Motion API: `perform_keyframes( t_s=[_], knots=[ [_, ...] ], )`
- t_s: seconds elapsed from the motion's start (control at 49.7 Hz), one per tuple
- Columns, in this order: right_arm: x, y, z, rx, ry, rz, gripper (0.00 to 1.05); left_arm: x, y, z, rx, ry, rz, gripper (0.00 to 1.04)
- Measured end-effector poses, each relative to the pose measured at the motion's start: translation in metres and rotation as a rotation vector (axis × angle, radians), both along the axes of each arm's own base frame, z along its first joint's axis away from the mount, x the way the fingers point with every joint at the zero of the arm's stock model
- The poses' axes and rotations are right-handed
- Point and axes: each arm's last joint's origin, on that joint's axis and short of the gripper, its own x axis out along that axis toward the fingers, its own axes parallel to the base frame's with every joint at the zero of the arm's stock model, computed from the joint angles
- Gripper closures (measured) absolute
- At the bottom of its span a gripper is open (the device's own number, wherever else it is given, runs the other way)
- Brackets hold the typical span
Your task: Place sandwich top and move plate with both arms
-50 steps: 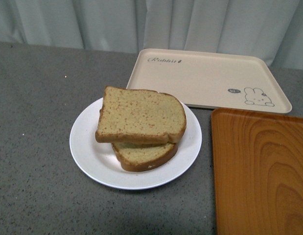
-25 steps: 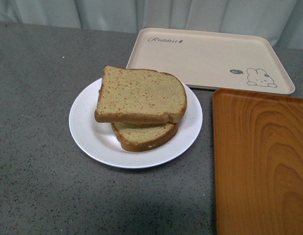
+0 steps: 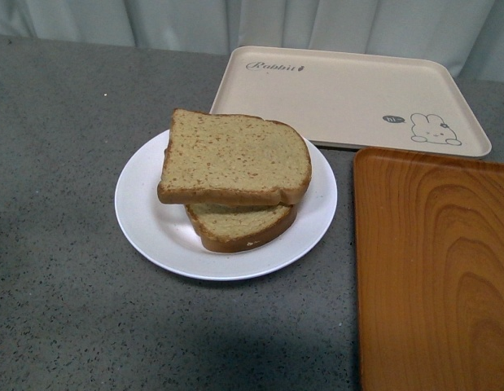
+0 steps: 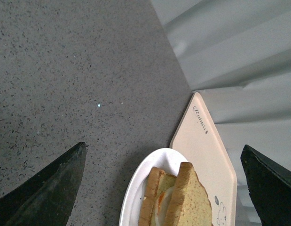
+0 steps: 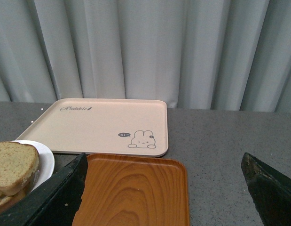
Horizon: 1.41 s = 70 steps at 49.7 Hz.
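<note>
The sandwich top (image 3: 235,159), a tan speckled slice, lies on a lower slice (image 3: 239,226) on the white plate (image 3: 146,212) at mid-table. Neither arm shows in the front view. In the left wrist view the sandwich top (image 4: 192,202) rests over a bit of egg (image 4: 160,207), and the plate (image 4: 133,188) lies ahead of my left gripper (image 4: 162,146), which is open and holds nothing. My right gripper (image 5: 164,157) is open and empty above the table. From there I see the plate's edge (image 5: 45,160) and the sandwich top (image 5: 13,165) off to one side.
A beige rabbit-print tray (image 3: 349,98) lies behind the plate, just touching or nearly touching its rim. An orange wood-grain tray (image 3: 435,269) fills the right front of the grey table (image 3: 64,309). Grey curtains (image 5: 145,47) hang behind.
Compared with one second ago the front view has tilted, so plate and trays sit higher in the picture. Nothing on the table has moved over the last half second.
</note>
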Motion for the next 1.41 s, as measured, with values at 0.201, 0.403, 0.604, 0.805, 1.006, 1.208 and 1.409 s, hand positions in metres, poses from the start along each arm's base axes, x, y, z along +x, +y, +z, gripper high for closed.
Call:
perform_keyframes(
  t_s=[0.201,0.403,0.604,0.805,1.006,1.208,1.409],
  knots=[
    [0.0,0.0,0.0,0.0,0.0,0.0,0.09,0.022,-0.002,-0.02,-0.005,0.083,0.002,0.06],
    [0.0,0.0,0.0,0.0,0.0,0.0,0.09,0.037,-0.001,-0.031,-0.003,0.124,0.018,0.06],
    [0.0,0.0,0.0,0.0,0.0,0.0,0.09,0.046,-0.01,-0.046,-0.012,0.167,-0.002,0.06],
    [0.0,0.0,0.0,0.0,0.0,0.0,0.09,0.045,-0.034,-0.064,-0.019,0.234,-0.067,0.06],
    [0.0,0.0,0.0,0.0,0.0,0.0,0.09,0.046,-0.05,-0.072,-0.058,0.252,-0.097,0.06],
    [0.0,0.0,0.0,0.0,0.0,0.0,0.09,0.045,-0.068,-0.079,-0.087,0.266,-0.118,0.06],
    [0.0,0.0,0.0,0.0,0.0,0.0,0.09,0.045,-0.08,-0.079,-0.127,0.259,-0.135,0.06]
  ],
)
